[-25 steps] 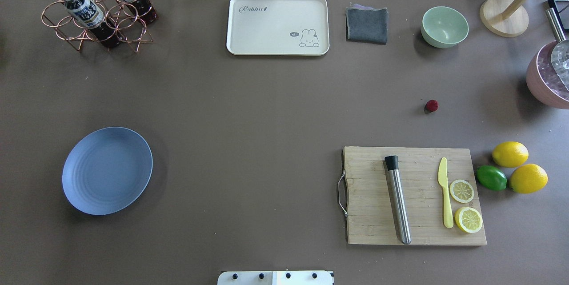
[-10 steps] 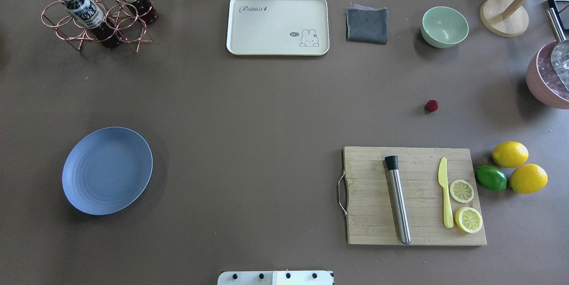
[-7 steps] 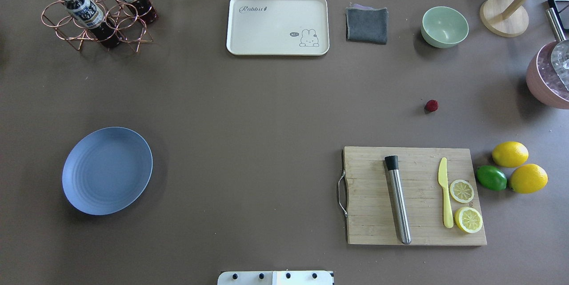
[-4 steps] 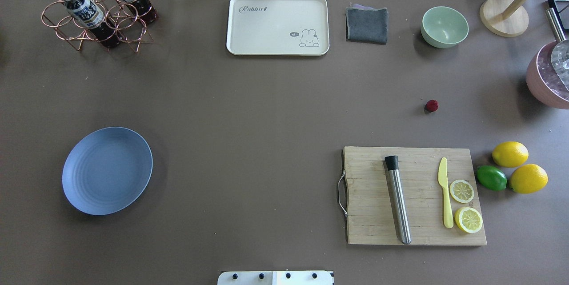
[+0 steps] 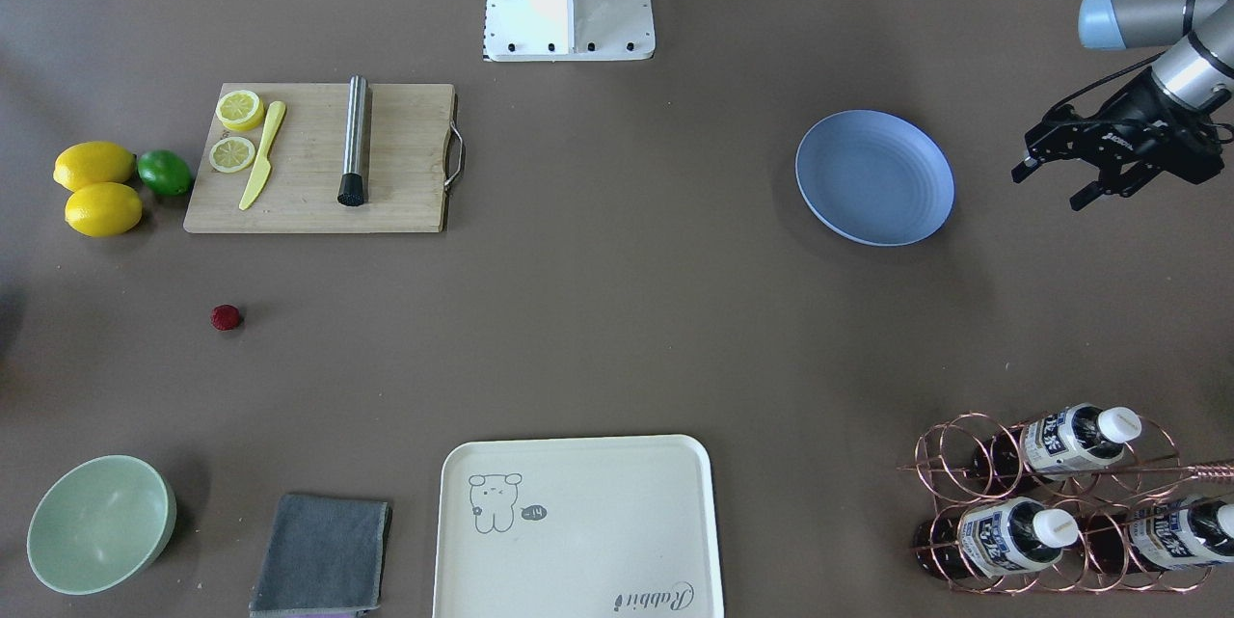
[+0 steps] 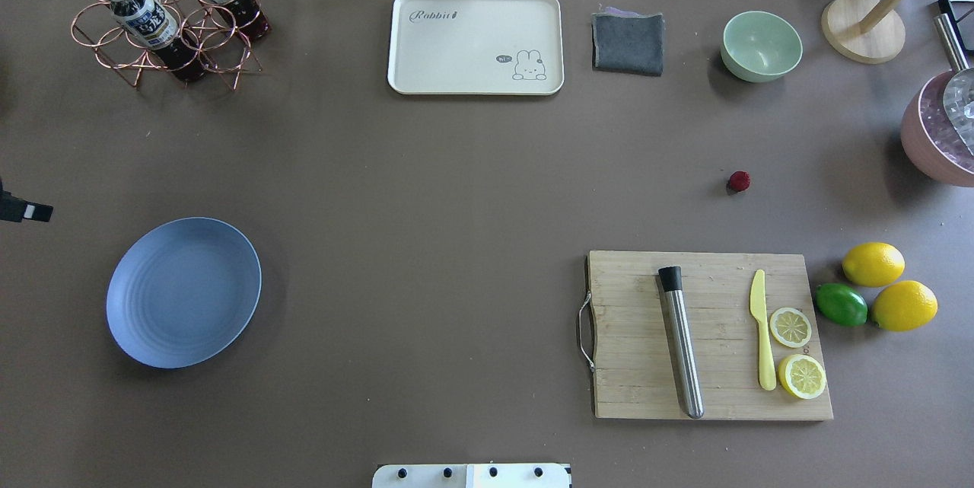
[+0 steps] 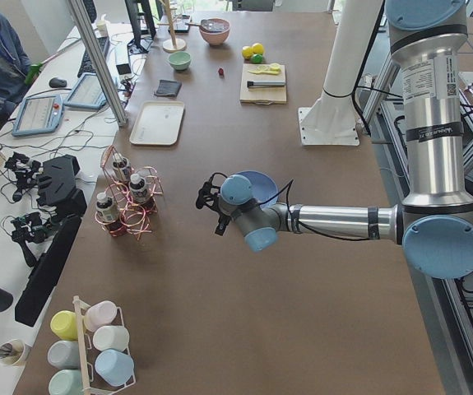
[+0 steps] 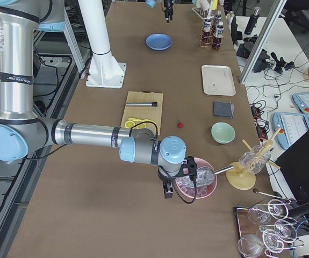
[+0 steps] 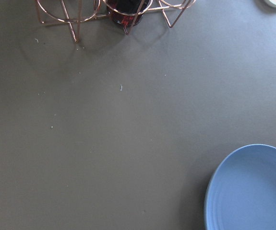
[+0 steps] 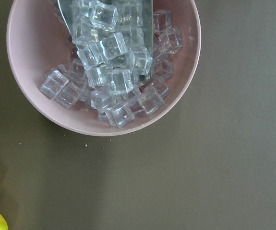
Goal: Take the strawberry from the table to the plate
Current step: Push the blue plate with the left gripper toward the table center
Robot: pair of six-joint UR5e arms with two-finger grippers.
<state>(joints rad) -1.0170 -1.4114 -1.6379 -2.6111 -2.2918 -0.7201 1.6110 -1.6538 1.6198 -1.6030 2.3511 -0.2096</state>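
Note:
The strawberry [image 6: 739,181] [image 5: 226,316] lies alone on the brown table [image 6: 456,191], between the green bowl and the cutting board. At the other end sits the light-blue plate [image 6: 183,291] [image 5: 874,177] [image 9: 253,191], with nothing on it. My left gripper [image 5: 1047,190] hovers just beyond the plate's outer side, open and holding nothing; only one fingertip [image 6: 29,211] pokes into the overhead view. My right gripper [image 8: 167,191] shows in the exterior right view, beside a pink bowl of ice, and I cannot tell whether it is open or shut.
A cutting board [image 6: 711,336] holds a metal muddler, a yellow knife and lemon slices, with lemons [image 6: 873,263] and a lime beside it. A pink ice bowl [image 10: 104,67], green bowl [image 6: 761,46], grey cloth [image 6: 628,43], cream tray [image 6: 475,43] and bottle rack [image 6: 163,16] line the far side.
A black tip of the left gripper has come into the overhead view at the left edge, above the plate. The strawberry and plate have not moved.

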